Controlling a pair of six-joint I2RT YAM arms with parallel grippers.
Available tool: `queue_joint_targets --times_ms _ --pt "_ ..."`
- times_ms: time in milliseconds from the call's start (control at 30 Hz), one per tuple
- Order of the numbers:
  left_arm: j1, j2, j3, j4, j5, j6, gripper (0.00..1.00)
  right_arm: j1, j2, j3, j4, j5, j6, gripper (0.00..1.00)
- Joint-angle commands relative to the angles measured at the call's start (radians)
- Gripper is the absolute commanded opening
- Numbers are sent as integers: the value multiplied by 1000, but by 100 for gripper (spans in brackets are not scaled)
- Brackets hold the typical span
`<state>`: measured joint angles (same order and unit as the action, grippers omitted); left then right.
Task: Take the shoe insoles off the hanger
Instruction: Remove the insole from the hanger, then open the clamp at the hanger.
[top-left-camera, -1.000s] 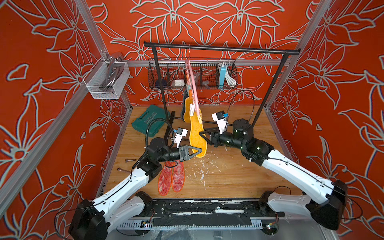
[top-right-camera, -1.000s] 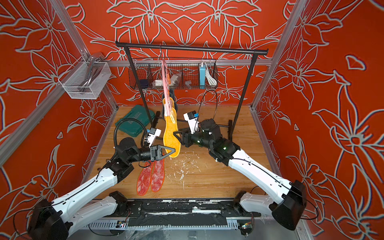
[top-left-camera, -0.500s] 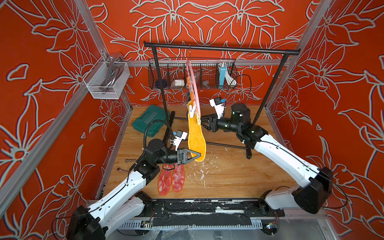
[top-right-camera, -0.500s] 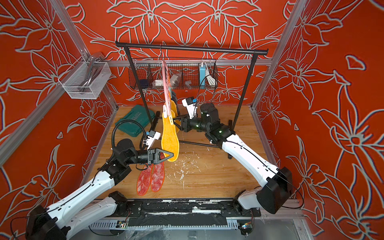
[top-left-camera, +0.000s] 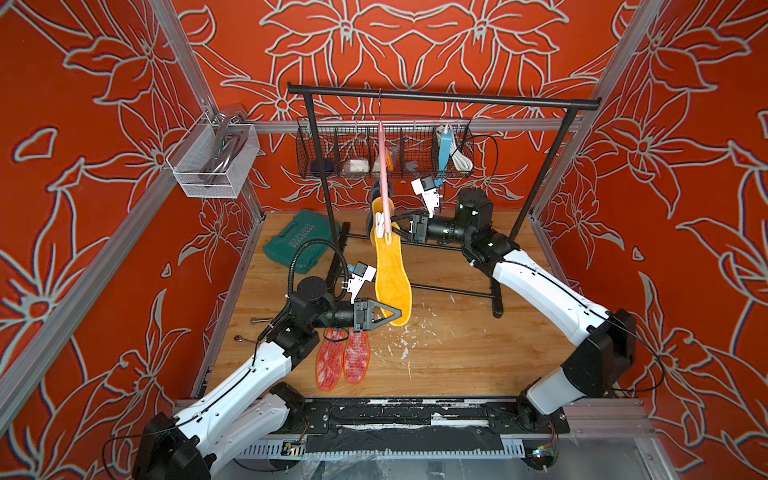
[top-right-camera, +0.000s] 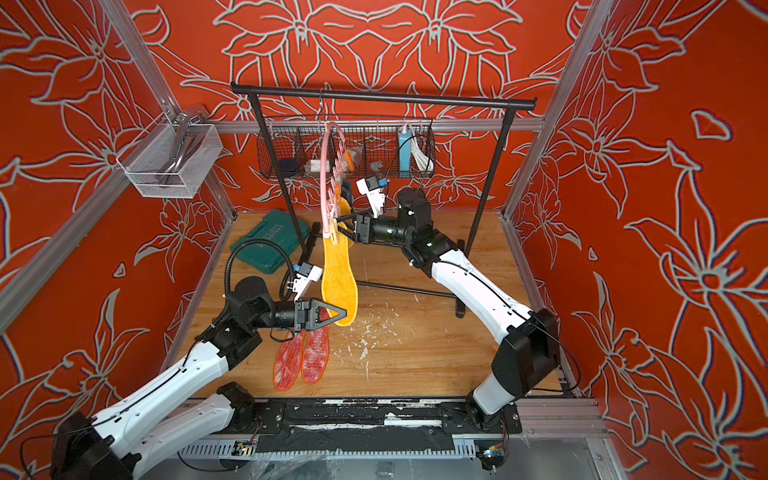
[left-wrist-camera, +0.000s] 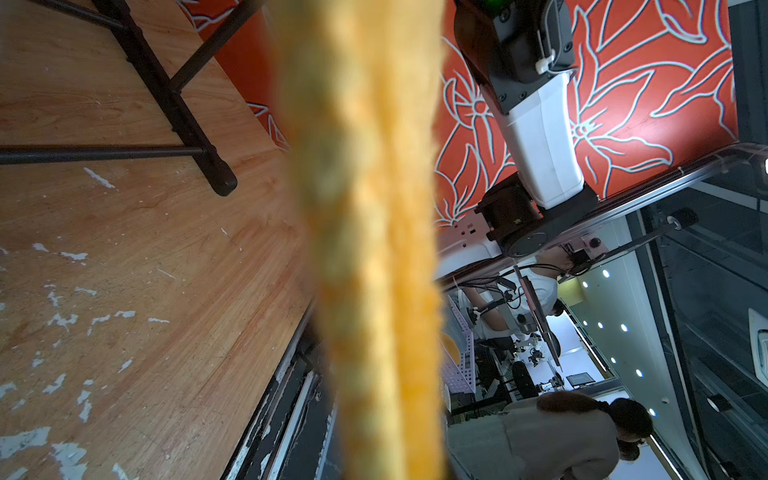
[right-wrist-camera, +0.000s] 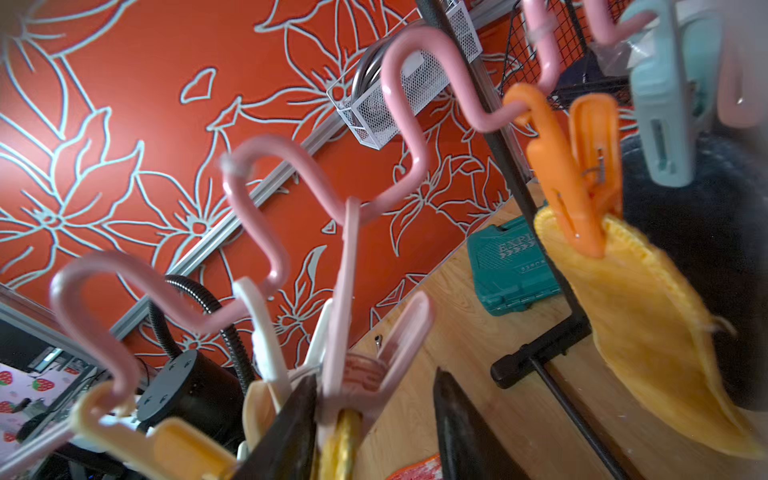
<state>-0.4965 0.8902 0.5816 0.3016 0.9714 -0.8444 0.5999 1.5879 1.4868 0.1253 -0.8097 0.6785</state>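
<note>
Left gripper (top-left-camera: 397, 311) is clamped on the mustard insole (top-left-camera: 392, 274); right gripper (right-wrist-camera: 374, 378) is seen open, astride a pink peg (right-wrist-camera: 405, 332) on the hanger (top-left-camera: 381, 166).

This is a robotics lab, and the scene sits inside a purpose-built test cell. Aluminium frame posts (top-left-camera: 619, 54) hold printed red floral wall panels (top-left-camera: 415, 37) around a scuffed wooden tabletop (top-left-camera: 457, 353). Two white-and-black robot arms (top-left-camera: 249, 374) are mounted on a black base rail (top-left-camera: 415, 417) at the front edge, with loose cabling and a small bare circuit board (top-left-camera: 293, 449) beneath it. The furnishings are household props (a pink hanger (top-left-camera: 382, 174) on a black garment rack (top-left-camera: 440, 96), a wire basket (top-left-camera: 332, 145), a green tool case (top-left-camera: 299, 243)). Beyond the cell, the left wrist view shows a glazed hall with ceiling spotlights (left-wrist-camera: 604, 273) and people (left-wrist-camera: 569, 432) among more equipment.
</note>
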Motion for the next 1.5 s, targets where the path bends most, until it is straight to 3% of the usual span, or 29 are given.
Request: queue_joint_targets --times_ms 0,167,433,667,767,1000,1267,1467 --pt "1 -13 21 -26 59 26 0 -8 26 46 72 -23 60 47" --pt "2 -16 21 -51 60 42 0 -6 65 99 71 -34 87 46" --pt "2 -20 15 -73 59 54 0 -7 103 137 98 -33 136 28" --pt "2 -44 -16 -93 37 54 0 -6 118 152 93 -24 132 21" --pt "3 -62 -39 -124 25 62 0 -8 132 161 90 -12 126 31" --pt "-6 -100 -89 -226 25 84 0 -8 159 169 47 15 97 44" --pt "-8 -177 -68 -345 10 129 0 -13 114 62 -45 114 -20 50" --pt "-8 -183 -75 -340 10 125 0 -25 69 -30 -121 171 -89 51"
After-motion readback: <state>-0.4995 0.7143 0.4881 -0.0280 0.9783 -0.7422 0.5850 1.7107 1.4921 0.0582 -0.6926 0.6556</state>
